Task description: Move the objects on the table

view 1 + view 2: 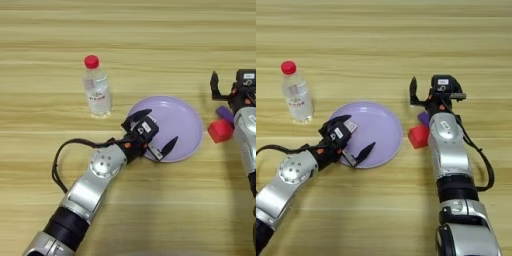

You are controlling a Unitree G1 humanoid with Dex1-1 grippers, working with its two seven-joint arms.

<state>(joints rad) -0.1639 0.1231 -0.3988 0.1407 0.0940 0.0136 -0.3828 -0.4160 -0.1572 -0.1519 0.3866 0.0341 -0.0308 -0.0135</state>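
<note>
Twin head cameras, steeply down onto table

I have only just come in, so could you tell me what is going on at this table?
A two-armed robot is working at a wooden table. Its left hand, fingers spread, hovers over the near-left edge of a lilac plate and holds nothing. Its right hand is beyond a red cube and a purple block lying just right of the plate. A red-capped bottle stands upright to the left.

Even, soft light; faint shadows; slightly blurred throughout.
</note>
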